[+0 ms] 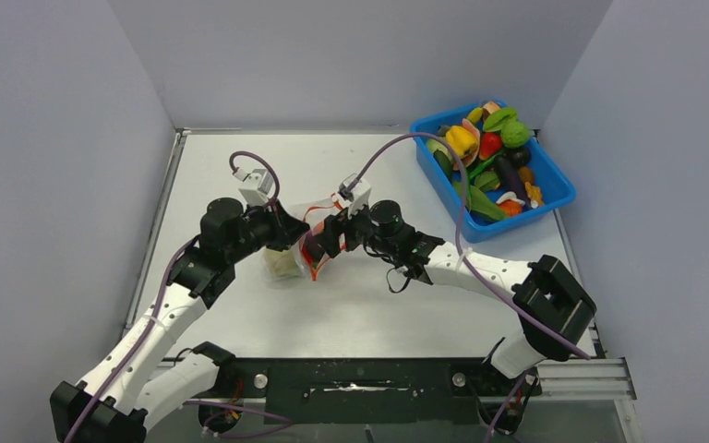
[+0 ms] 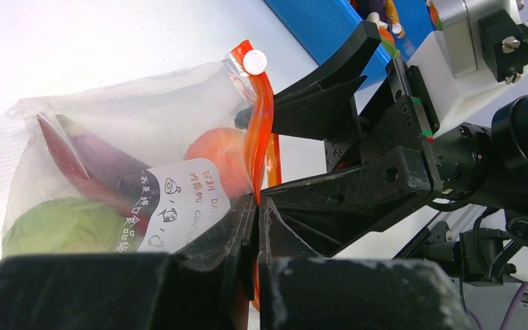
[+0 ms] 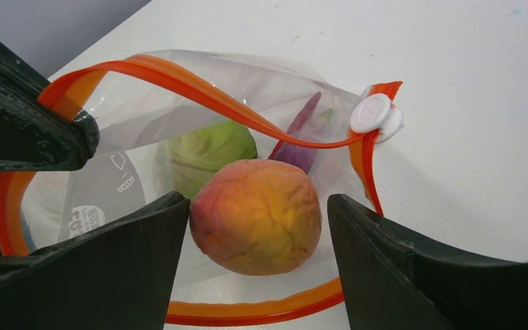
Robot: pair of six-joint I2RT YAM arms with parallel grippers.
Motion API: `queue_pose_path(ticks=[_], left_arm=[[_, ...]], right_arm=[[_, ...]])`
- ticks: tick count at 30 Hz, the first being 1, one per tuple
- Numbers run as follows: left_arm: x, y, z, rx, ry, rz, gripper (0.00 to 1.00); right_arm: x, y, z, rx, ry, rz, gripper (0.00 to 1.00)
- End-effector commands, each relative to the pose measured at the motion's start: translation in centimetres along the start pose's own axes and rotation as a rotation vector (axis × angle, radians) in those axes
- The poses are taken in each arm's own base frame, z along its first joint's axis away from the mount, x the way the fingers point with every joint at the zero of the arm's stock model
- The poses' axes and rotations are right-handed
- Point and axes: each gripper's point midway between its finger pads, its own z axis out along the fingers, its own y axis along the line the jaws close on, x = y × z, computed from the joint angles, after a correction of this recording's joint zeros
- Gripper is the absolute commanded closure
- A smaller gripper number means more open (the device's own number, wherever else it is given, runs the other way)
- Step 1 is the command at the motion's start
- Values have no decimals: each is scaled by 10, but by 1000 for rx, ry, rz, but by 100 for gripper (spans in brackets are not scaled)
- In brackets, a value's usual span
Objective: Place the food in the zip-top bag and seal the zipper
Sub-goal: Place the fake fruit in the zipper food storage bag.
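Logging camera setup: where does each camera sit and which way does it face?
Top external: above and behind the arms, looking down on the table; both arms show, left gripper and right gripper at the zip-top bag.
Left wrist: on that arm, looks along its shut fingers at the bag's side and the right gripper.
Right wrist: on that arm, looks into the bag's mouth; its open fingers flank the peach.
Both wrist views share peach, green vegetable and zipper.

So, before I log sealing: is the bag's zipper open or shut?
Open: the zipper spreads in a wide loop, the peach visible through it, white slider at one end.
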Motion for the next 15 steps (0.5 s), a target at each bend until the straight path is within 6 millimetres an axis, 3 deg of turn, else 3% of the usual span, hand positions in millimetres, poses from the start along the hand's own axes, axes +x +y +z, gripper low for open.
queue_pose_path(ticks=[1, 15], left_arm=[[-23, -9, -7, 17, -85, 25, 100], [-19, 2, -7, -22, -88, 53, 100]], right_arm=[[-57, 14, -4, -35, -154, -19, 23], [-69, 18, -30, -47, -143, 2, 19]])
